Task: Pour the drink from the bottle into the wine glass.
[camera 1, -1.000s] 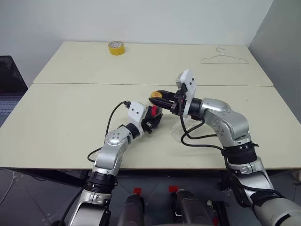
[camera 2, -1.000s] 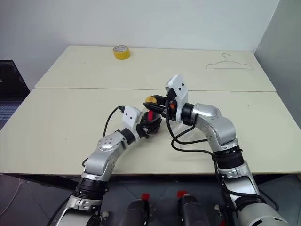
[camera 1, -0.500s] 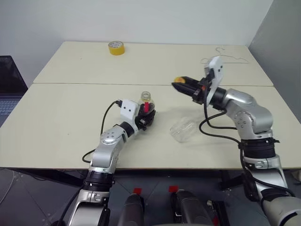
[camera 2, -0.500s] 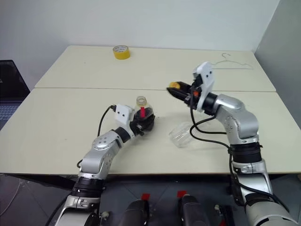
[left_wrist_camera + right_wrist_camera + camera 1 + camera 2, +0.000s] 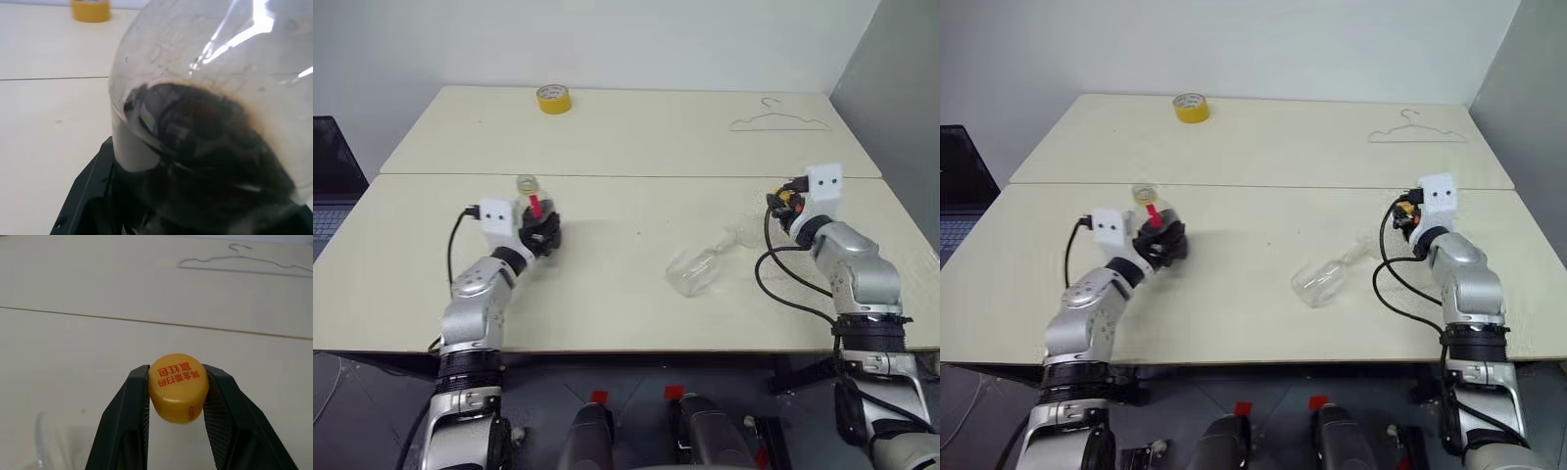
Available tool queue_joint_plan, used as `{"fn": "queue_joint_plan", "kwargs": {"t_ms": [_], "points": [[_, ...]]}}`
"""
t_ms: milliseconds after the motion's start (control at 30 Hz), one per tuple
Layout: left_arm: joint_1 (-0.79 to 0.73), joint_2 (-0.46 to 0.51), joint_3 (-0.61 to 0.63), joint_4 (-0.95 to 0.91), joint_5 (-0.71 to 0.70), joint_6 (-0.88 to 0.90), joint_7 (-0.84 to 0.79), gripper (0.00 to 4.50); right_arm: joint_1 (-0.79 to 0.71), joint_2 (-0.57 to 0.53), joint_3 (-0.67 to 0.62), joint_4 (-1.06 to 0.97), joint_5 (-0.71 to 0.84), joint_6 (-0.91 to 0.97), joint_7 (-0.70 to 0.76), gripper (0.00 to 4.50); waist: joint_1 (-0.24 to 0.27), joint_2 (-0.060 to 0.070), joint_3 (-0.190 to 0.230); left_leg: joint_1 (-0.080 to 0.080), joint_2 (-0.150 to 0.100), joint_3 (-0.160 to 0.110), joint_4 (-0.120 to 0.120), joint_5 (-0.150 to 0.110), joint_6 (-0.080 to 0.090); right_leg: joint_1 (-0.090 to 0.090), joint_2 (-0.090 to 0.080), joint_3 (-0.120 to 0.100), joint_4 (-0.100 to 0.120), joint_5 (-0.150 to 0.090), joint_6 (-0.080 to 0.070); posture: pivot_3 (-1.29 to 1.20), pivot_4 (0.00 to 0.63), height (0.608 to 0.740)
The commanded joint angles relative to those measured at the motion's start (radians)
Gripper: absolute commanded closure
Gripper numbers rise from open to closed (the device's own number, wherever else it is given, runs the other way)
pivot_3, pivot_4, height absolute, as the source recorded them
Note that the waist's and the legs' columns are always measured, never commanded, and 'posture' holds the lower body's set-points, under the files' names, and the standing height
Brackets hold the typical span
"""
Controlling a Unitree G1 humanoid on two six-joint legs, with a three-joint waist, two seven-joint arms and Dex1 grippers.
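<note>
Cap's off now: the two arms have swung apart since a second ago. Left tool (image 5: pixel 1157 242) is clamped tight on the open bottle (image 5: pixel 1150 217), upright, drink (image 5: pixel 210 147) inside; right tool (image 5: pixel 177 404) pinches the yellow cap (image 5: pixel 178 387). Snag: the wine glass (image 5: pixel 697 270) lies tipped over mid-worktop (image 5: pixel 607 127).

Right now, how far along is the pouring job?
Done: the yellow cap is off, pinched in the right gripper. In hand: the left gripper holds the open bottle, drink inside. Left: the wine glass lies on its side, unfilled.
</note>
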Motion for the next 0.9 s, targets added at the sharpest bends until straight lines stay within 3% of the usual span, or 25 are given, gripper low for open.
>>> {"fn": "queue_joint_plan", "kwargs": {"t_ms": [33,333,367,400,600,633,900], "points": [[-0.005,0.019,0.048,0.005,-0.016,-0.044,0.024,1.98,0.034,0.045,-0.016,-0.074,-0.024,-0.01,-0.089,3.29,0.001,0.0,0.0,0.0,0.0,0.0,0.0,0.0,0.0,0.0,0.0,0.0,0.0,0.0,0.0,0.0,0.15,0.74],[-0.002,0.013,0.102,0.042,-0.039,-0.067,0.083,1.98,0.107,0.12,-0.032,-0.013,-0.05,-0.055,-0.176,3.29,0.0,0.0,0.0,0.0,0.0,0.001,0.0,0.0,0.0,0.0,0.0,0.001,0.0,0.0,0.001,0.0,0.15,0.74],[-0.003,0.011,0.107,0.045,-0.044,-0.067,0.089,1.98,0.106,0.123,-0.04,-0.001,-0.048,-0.063,-0.18,2.57,0.0,0.0,0.0,0.0,0.0,0.001,0.0,0.0,0.0,0.0,0.0,0.001,0.0,0.0,0.001,0.0,0.15,0.74],[-0.004,0.011,0.109,0.048,-0.045,-0.068,0.093,1.98,0.106,0.125,-0.045,0.011,-0.047,-0.072,-0.182,2.37,0.0,0.0,0.0,0.0,0.0,0.0,0.0,0.0,0.0,0.0,0.0,0.001,0.0,0.0,0.001,0.0,0.15,0.74],[-0.007,0.008,0.111,0.065,-0.05,-0.075,0.109,1.98,0.105,0.127,-0.045,0.046,-0.045,-0.098,-0.173,0.21,0.0,0.0,0.0,0.001,0.0,0.001,0.0,0.0,0.0,0.001,0.0,0.001,0.0,0.0,0.001,0.0,0.15,0.74],[-0.007,0.008,0.111,0.067,-0.051,-0.076,0.112,1.98,0.104,0.127,-0.043,0.047,-0.045,-0.1,-0.171,0.04,0.0,0.0,0.0,0.001,0.0,0.001,0.0,0.0,0.0,0.001,0.0,0.001,0.0,0.0,0.001,0.0,0.15,0.74],[-0.005,0.007,0.114,0.075,-0.063,-0.075,0.116,1.98,0.091,0.122,-0.039,0.04,-0.041,-0.133,-0.148,0.04,-0.001,0.0,0.0,0.002,0.0,0.001,0.0,0.0,0.0,0.001,0.0,0.002,0.0,0.0,0.001,0.0,0.15,0.74]]}}
